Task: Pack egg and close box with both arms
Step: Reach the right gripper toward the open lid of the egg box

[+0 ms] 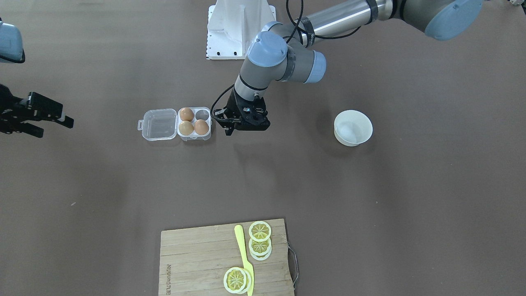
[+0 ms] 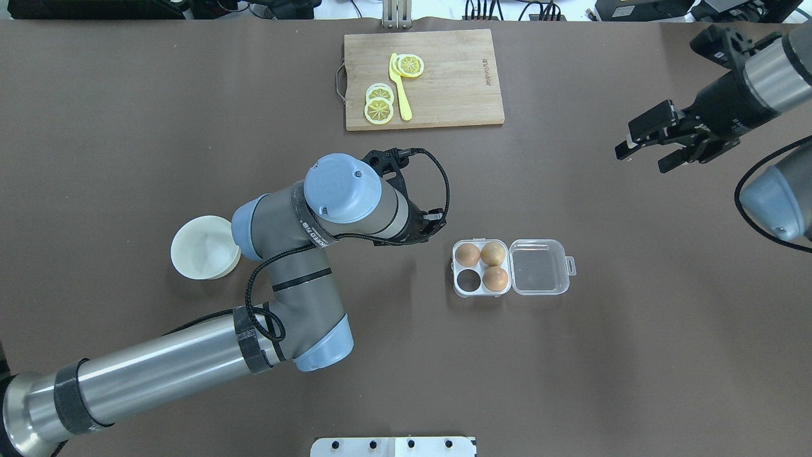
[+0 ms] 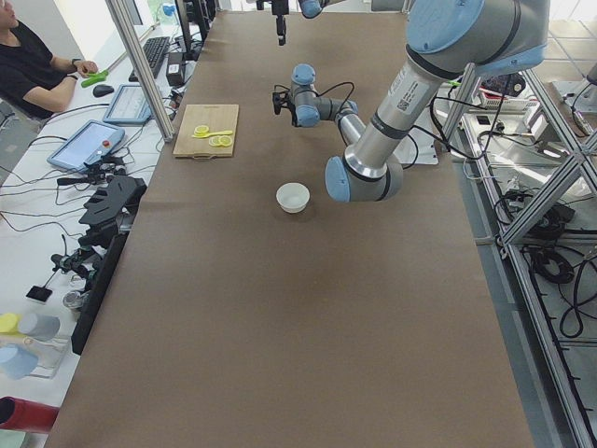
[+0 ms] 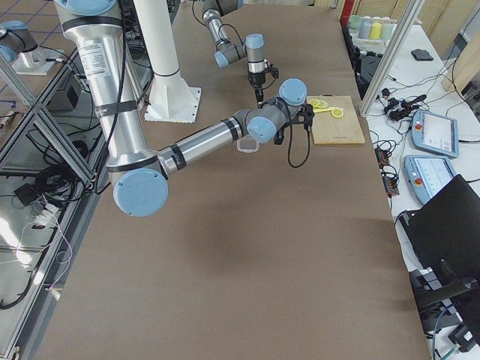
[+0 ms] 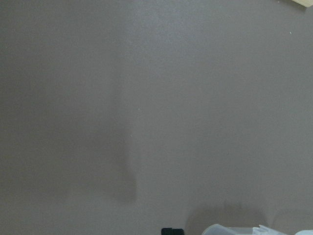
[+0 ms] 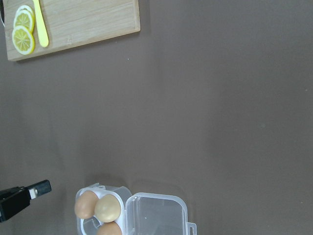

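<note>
In the overhead view the box (image 2: pixel 539 268) sits right of centre on the brown table (image 2: pixel 406 381), its one clear lid (image 2: pixel 536 270) flung open flat to the right. Of its four cups, three hold eggs (image 2: pixel 468 254) (image 2: pixel 493 253) (image 2: pixel 495 278). The fourth cup (image 2: pixel 469 280), at lower left, holds nothing.

My left pincer (image 1: pixel 234 125) hangs just beside the box on its cup side, apart from it. Its jaws are shut.

My right pincer (image 2: pixel 642 160) is at the upper right, well apart from the box, its two fingers spread wide with nothing between them.

One white bowl (image 2: pixel 202 251) stands at left of centre. One cutting board (image 2: pixel 457 82) lies at the top, with one yellow knife (image 2: pixel 399 89) and lemon slices (image 2: pixel 379 110) in two overlapping clusters; their number I cannot tell.
</note>
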Controlling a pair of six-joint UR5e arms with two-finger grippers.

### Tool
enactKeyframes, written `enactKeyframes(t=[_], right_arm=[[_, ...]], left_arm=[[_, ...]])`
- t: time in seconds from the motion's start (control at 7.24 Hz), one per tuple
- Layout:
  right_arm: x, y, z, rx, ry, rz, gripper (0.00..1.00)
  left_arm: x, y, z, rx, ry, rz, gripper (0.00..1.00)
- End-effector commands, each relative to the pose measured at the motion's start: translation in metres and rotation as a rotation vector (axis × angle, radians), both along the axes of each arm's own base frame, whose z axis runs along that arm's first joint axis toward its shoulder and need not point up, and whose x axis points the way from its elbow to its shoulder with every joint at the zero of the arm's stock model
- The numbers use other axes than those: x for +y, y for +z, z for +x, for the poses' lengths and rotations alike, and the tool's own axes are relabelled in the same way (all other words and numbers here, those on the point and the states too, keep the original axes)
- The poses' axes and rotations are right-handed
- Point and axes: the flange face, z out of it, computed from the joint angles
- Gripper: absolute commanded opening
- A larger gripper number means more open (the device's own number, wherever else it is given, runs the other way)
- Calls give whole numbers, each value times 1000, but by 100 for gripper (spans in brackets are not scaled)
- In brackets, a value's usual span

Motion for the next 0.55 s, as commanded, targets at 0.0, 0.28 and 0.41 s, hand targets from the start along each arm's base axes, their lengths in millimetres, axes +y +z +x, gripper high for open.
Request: enactKeyframes(t=[0.0, 0.28, 0.41], right_arm=[[13, 38, -24, -35, 2, 33, 98], [24, 74, -43, -142, 32, 25, 98], [33, 100, -57, -199, 74, 3, 98]], left_arm=[[0, -3, 0, 5, -1, 1, 0], [0, -2, 1, 2, -1, -1, 0], [0, -2, 1, 2, 0, 1, 0]])
